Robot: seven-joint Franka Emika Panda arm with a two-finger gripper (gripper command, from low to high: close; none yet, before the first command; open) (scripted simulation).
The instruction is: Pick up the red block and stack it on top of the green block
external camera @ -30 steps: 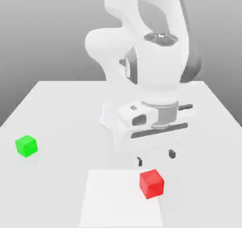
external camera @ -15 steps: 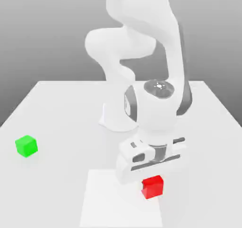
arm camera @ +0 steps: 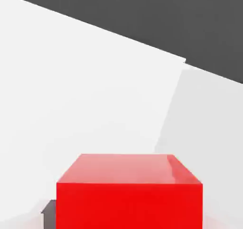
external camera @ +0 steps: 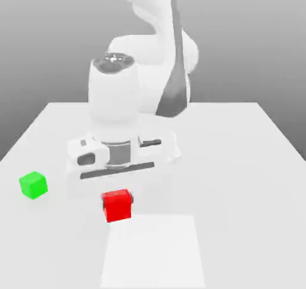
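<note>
The red block is in the gripper's grasp, with the stacking still to be done. At the exterior view's left, the green block rests alone on the table, its top bare, so nothing has been stacked on it. Next to the right, and a little nearer, comes the red block, below the hand of the arm. The jaws of the gripper are closed on it, with dark fingertips against its two opposite sides, and it looks roughly level. The hand view also shows it squarely between them. It seems to be held up off the table, though how high is hard to judge. Farther right and nearer lies the pale square patch, just beyond which the block appears in the exterior view. The grasp, then, is done, and the lift seems to be done as well; I would put the task at about the halfway stage. What is left is to carry the red block to the exterior view's left, line it up above the green one, lower it until they touch, then let go and back away without nudging either.
</note>
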